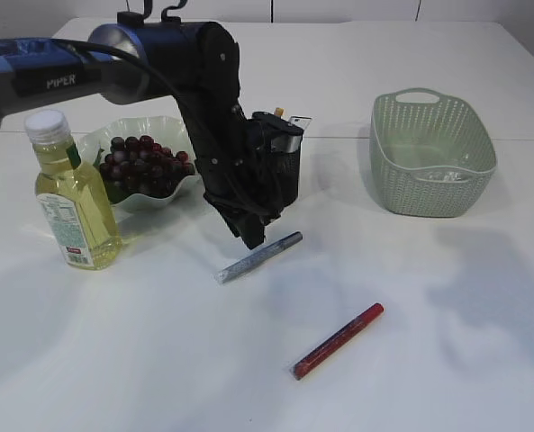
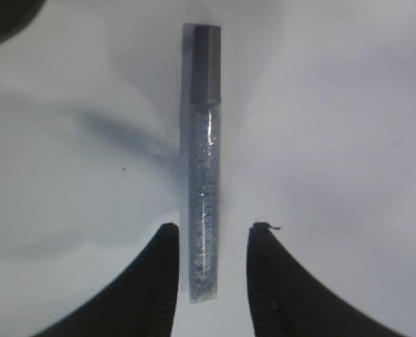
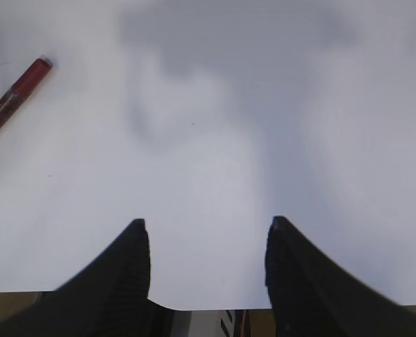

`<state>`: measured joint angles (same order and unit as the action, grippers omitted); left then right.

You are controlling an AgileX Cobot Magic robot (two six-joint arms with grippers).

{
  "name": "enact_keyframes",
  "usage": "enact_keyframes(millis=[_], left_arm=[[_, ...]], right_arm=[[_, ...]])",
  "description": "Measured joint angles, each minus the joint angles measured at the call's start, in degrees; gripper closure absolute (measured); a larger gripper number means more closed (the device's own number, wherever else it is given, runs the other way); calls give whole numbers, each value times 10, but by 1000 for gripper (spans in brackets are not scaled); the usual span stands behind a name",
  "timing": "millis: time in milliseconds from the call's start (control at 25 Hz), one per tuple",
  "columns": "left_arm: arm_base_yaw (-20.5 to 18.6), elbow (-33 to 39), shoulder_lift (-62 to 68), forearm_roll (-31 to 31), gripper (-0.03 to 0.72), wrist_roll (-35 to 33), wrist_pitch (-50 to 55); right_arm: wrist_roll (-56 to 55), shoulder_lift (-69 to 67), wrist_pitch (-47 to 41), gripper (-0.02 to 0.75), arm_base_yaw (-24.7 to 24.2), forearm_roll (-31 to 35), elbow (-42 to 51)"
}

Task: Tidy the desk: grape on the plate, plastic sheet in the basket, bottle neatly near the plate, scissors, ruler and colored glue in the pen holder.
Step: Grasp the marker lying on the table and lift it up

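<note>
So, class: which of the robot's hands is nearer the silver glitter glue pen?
Left. The left hand is above the silver glitter glue pen; the right hand hovers over bare table.

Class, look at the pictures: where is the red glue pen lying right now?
In the exterior view the red glue pen lies on the white table, right of centre near the front, in front of the silver glitter glue pen.
</note>
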<state>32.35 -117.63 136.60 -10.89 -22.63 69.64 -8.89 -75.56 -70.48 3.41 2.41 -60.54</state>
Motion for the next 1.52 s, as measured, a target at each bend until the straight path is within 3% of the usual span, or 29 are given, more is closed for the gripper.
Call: enact_keyframes(millis=[320,1520], left_arm=[[19,0,38,3,450,-20,-13],[19,0,43,9,451,-29,-59]], right_arm=[[0,0,0,315,0,0,0],[0,0,0,315,0,0,0]])
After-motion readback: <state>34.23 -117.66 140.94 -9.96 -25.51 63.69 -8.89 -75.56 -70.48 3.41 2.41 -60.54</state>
